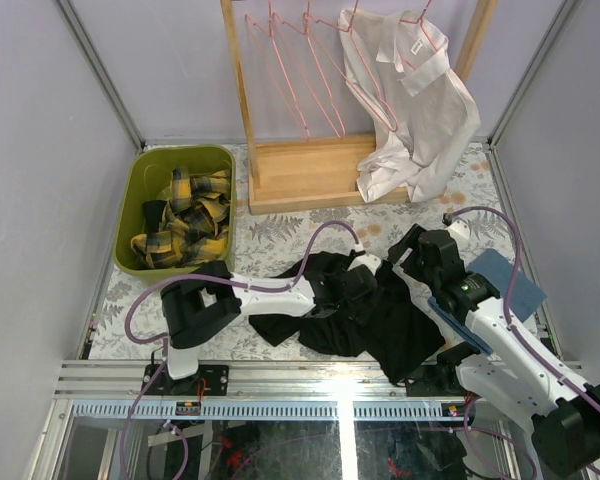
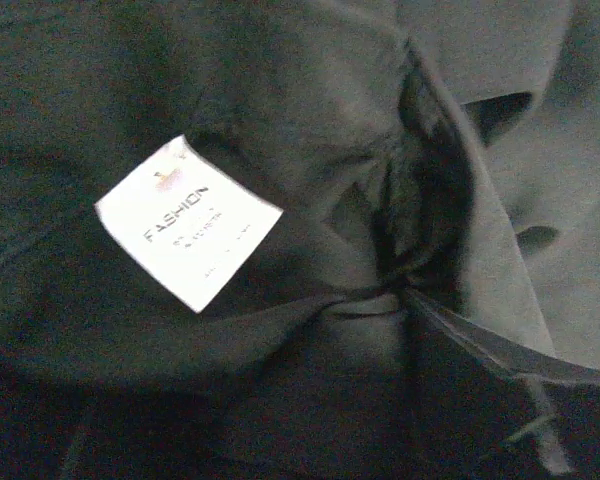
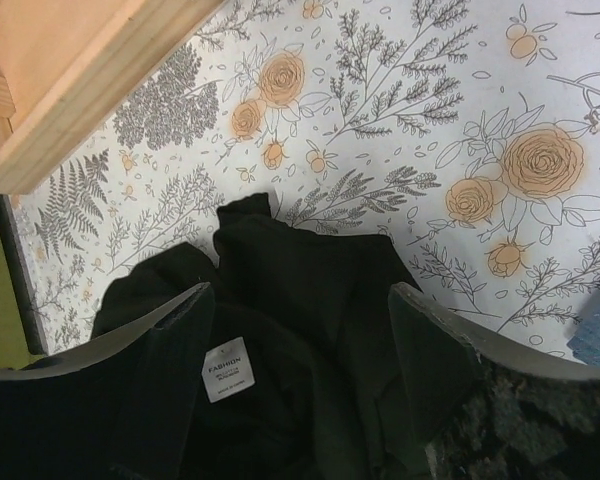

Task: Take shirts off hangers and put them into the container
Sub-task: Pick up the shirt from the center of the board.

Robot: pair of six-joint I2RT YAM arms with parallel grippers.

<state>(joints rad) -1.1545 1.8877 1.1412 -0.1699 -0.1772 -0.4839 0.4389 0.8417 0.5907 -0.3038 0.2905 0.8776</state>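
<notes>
Presently black clothing lies in a crumpled heap on the table (image 1: pixel 290 245), between the two arms and well apart from the container (image 1: pixel 138 190). A white label (image 2: pixel 188 222) shows among the folds.

The left gripper (image 1: pixel 358 283) is down on the heap. Its fingers are not seen in its own wrist view, so I cannot tell how its jaws stand. The right gripper (image 3: pixel 302 300) hangs by the far right edge of the same heap with jaws spread wide, pinching nothing.

Risks, in my judgement:
- Both grippers work close together over one heap, so contact between them is possible.
- The heap is tangled. A pinch on one fold may lift the cloth unevenly, or let a sleeve drag and catch on the container rim.
- The white shirt (image 1: pixel 420 110) is still on its hanger. A pull at a poor angle could unhook the hanger or shift the wooden rack (image 1: pixel 300 170).

Count:
- Plaid shirt (image 1: pixel 185 215): one, inside the container.
- Black clothing: one heap, and whether it holds one shirt or more cannot be told.
- White shirt: one, on the rack.
- Pink hangers (image 1: pixel 290 70): at least four, though overlapping wires prevent a firm figure.
- Container: one.
- Folded blue cloth (image 1: pixel 510 285): one, beside the right arm.
</notes>
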